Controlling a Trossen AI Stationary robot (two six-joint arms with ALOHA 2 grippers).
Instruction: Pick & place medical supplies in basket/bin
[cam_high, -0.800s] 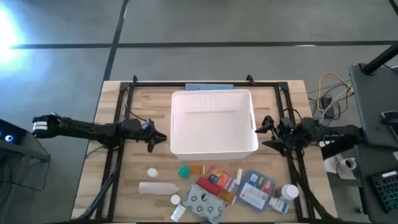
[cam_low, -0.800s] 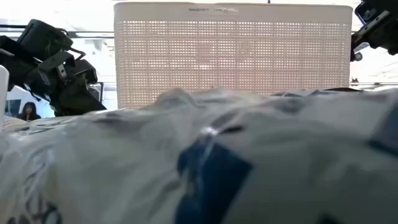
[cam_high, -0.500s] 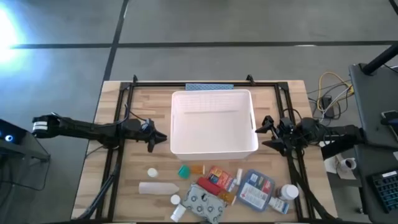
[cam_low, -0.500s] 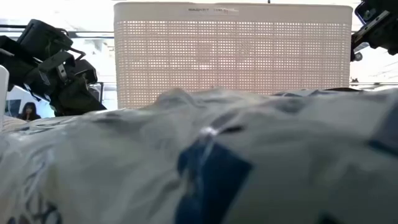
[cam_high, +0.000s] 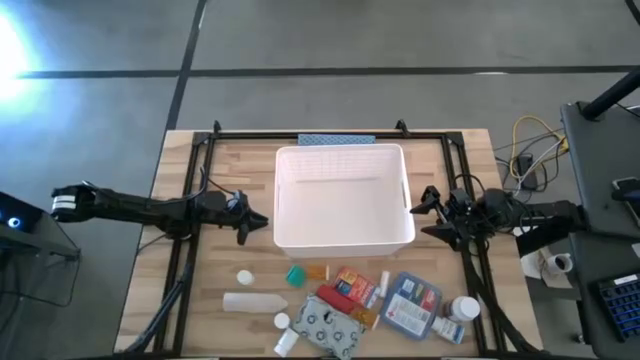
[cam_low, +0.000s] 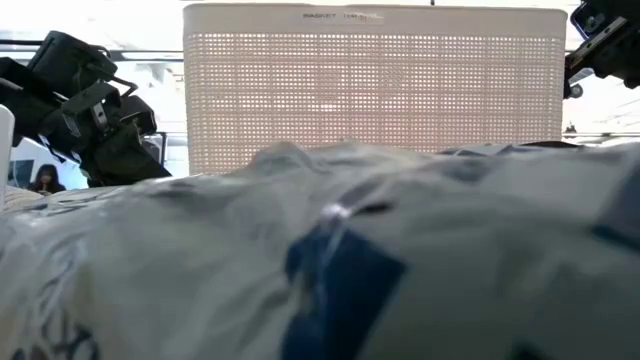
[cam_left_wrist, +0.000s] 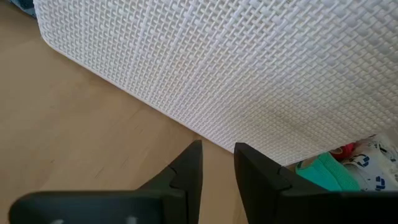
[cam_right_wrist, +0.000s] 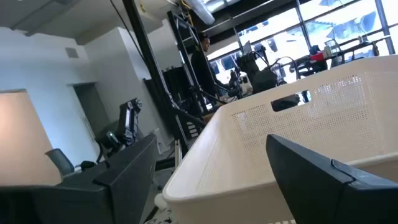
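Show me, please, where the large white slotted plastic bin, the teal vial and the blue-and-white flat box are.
large white slotted plastic bin (cam_high: 345, 242), high view, near rim.
teal vial (cam_high: 296, 275), high view, its body.
blue-and-white flat box (cam_high: 411, 304), high view, middle of its top face.

In the low view a blurred pouch (cam_low: 330, 260) fills the foreground and hides the counter and the lower part of the bin (cam_low: 375, 85). The right claw (cam_low: 600, 40) is cut by the picture's edge there. In the left wrist view a teal vial (cam_left_wrist: 326, 172) is partly hidden behind the bin's corner. From above, the labels on the bottles (cam_high: 466, 307) are too small to read.
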